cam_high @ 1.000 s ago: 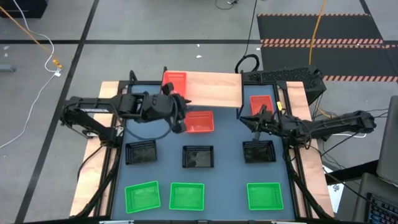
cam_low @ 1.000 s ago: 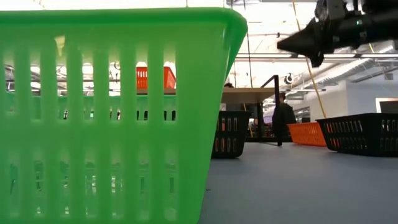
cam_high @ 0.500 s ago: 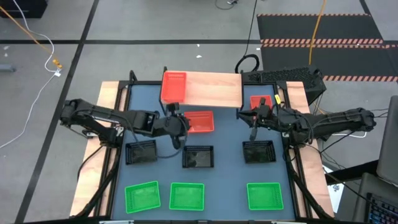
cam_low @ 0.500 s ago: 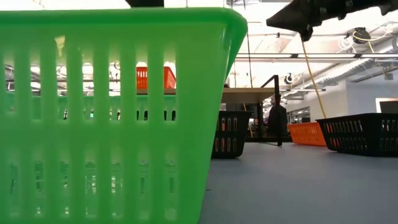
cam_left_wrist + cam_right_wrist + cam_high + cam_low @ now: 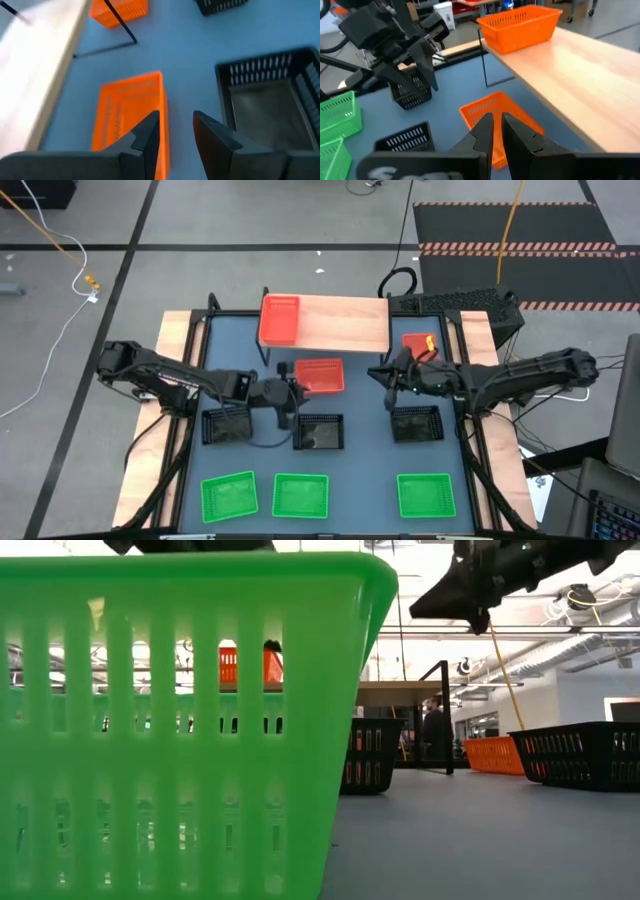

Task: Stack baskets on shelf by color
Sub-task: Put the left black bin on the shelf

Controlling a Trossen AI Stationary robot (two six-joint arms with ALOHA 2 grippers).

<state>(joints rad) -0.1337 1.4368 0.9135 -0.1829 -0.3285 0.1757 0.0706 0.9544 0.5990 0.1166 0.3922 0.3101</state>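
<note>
One red basket (image 5: 279, 318) stands on the left end of the light-wood shelf (image 5: 340, 325). A second red basket (image 5: 320, 375) sits on the table in front of the shelf. A third red basket (image 5: 420, 343) sits by the shelf's right end. Three black baskets (image 5: 318, 432) and three green baskets (image 5: 300, 494) stand in rows nearer. My left gripper (image 5: 295, 394) hovers by the near left corner of the middle red basket (image 5: 132, 115), slightly open and empty. My right gripper (image 5: 380, 375) hangs in the air to that basket's right (image 5: 495, 112), fingers almost together, empty.
In the low view a green basket (image 5: 180, 730) fills the left of the picture and my right gripper (image 5: 445, 605) shows high above the table. The shelf's thin black legs (image 5: 482, 60) stand beside the middle red basket. Bare blue table lies between the basket rows.
My left gripper has drawn back from the middle red basket's left edge toward the table's near edge. My right gripper has gone toward the table's left, closer to that basket. The baskets have stayed where they were.
</note>
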